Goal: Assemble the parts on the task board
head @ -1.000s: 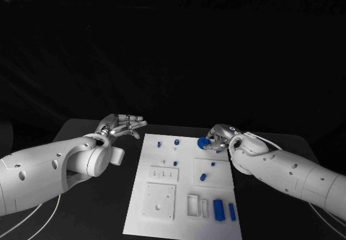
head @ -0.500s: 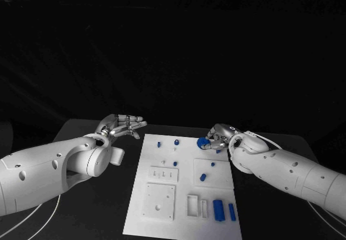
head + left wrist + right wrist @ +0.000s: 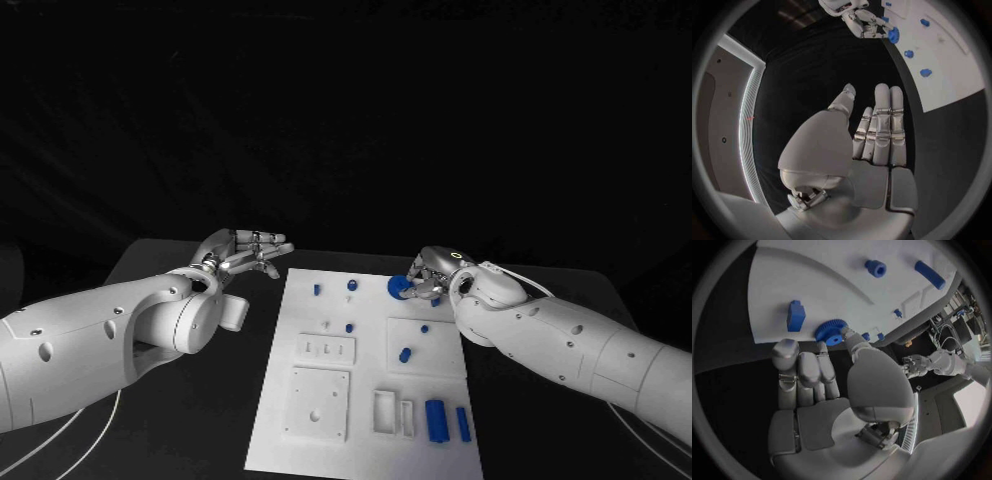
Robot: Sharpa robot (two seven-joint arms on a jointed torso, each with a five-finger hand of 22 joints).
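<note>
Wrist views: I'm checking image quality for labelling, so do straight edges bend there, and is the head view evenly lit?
Right wrist view: the task board edge curves strongly near the blue gear at the right hand. Left wrist view: the board edge also bows beyond the left hand. Head view: bright board, surroundings nearly black.

Before me, a black surface point(image 3: 173, 262), its far edge meeting unlit darkness; no wall is distinguishable behind it. Off my left wrist: a dark wall panel point(image 3: 726, 125) edged by a thin bright light strip point(image 3: 747, 125). Off my right wrist: a similar light strip point(image 3: 912, 415), and cluttered equipment with cables point(image 3: 957, 310) past the surface's edge, too small to identify.
</note>
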